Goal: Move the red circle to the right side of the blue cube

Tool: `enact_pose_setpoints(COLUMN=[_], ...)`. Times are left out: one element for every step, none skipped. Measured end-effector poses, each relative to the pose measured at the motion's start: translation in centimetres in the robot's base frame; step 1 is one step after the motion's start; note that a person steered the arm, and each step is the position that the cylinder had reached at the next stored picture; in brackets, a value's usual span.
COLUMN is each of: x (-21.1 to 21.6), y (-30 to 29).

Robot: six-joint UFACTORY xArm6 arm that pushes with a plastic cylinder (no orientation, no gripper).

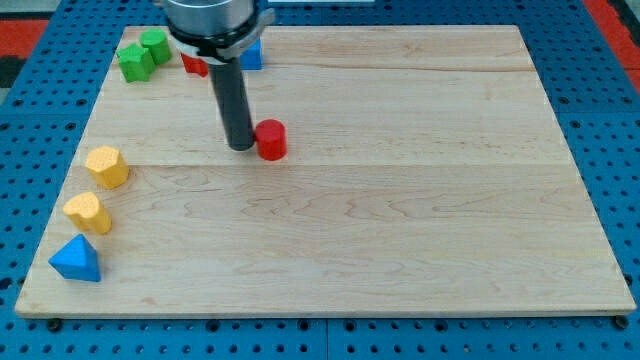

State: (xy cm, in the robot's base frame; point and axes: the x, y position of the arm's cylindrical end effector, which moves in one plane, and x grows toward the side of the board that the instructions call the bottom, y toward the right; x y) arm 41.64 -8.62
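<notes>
The red circle (271, 139) is a short, glossy red cylinder standing upright on the pale wooden worktop (400, 220), a little toward the view's left and top of the middle. My tip (241, 147) stands just at its left side, touching or nearly so; the arm carries no pincer, only the dark rod. The blue cube (251, 55) sits near the view's top edge, partly hidden behind the rod's housing, with a red block (193, 66) just left of it, also half hidden. Two green blocks (142, 54) lie together in the top-left corner. Along the left edge lie two yellow blocks (107, 166) (87, 212) and a blue triangular block (77, 260) near the bottom-left corner. To the right of the red circle and of the blue cube the wood lies bare as far as the right edge.
</notes>
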Motion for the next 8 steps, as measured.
enact_pose_setpoints(x=[2.1,2.1,-2.6,-7.4,-9.8,-10.1,-11.8,-11.5], y=[-0.1,3.3,5.1,6.4,8.7,13.6,11.6,6.2])
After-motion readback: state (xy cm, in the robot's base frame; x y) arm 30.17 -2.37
